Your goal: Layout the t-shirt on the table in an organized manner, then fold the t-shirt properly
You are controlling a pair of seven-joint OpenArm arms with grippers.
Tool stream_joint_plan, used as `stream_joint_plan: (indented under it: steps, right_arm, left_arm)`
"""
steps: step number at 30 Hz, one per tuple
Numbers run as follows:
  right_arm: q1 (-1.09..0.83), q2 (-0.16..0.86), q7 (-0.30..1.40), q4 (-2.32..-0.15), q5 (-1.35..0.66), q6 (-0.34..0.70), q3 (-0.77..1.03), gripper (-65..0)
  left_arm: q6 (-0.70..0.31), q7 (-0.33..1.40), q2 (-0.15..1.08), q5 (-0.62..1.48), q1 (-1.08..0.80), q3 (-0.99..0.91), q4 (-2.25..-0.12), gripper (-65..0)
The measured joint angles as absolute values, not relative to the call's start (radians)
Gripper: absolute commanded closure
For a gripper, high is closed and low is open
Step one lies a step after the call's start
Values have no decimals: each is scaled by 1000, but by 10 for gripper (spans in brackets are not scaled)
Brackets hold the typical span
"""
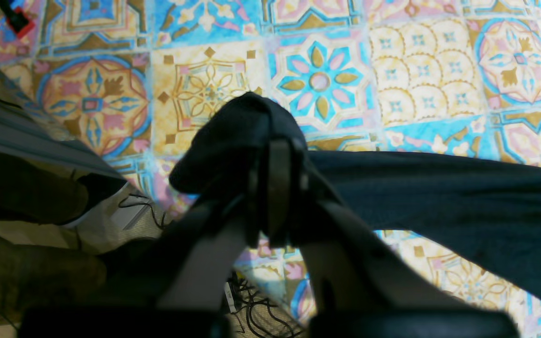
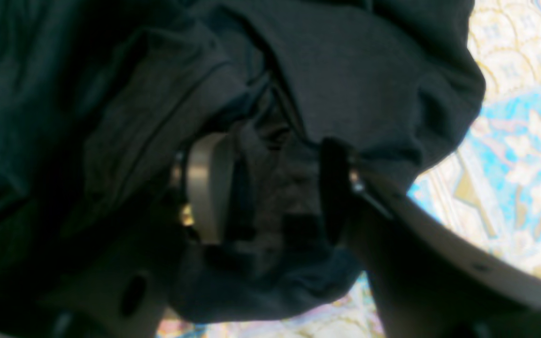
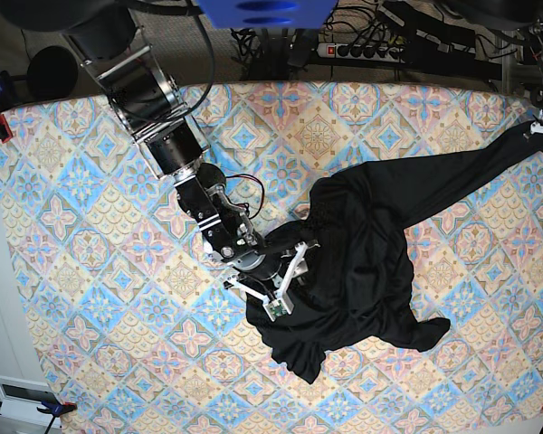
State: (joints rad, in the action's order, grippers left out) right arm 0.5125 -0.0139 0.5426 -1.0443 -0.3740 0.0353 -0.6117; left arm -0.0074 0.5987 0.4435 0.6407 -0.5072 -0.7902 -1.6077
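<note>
Right gripper [image 2: 270, 188]: jaws spread, black t-shirt [image 3: 362, 262] fabric bunched between and around them, grasp uncertain. T-shirt crumpled on tabletop [image 3: 90, 235] just beside right gripper, one sleeve stretched taut toward left gripper [image 1: 275, 188], which is clenched on sleeve end, raised above tabletop edge.

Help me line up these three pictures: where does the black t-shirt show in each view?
Left wrist: the t-shirt stretches from the centre to the right edge, one end bunched in the left gripper's fingers.
Right wrist: it fills the left and centre, and fabric lies between the right gripper's fingers.
Base: it lies crumpled right of centre, with one part pulled toward the upper right edge.
Shared landmark: the patterned tablecloth.
</note>
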Motion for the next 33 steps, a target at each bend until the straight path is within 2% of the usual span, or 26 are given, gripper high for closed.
stream_joint_plan:
  steps: [5,12,26,28,33]
  right_arm:
    - [507,-32,539,-1021,-383,52,-718,-358]
    - [510,-11,492,-949,-375,37,-716,-354]
    - [496,-21,480,-962,-379,41,-721,-353]
    - [474,-22,481,-962,-379,41,-722,-337]
    - [474,-20,479,-962,-376,77,-724,-232]
  left_arm:
    - [-7,599,443,641,-507,-790,-1607,0]
    - [-7,599,443,641,-507,-790,-1607,0]
    - [-7,599,421,640,-508,-790,-1606,0]
    - [-7,599,421,640,-507,-791,-1606,0]
    - [-7,599,423,640,-508,-791,-1606,0]
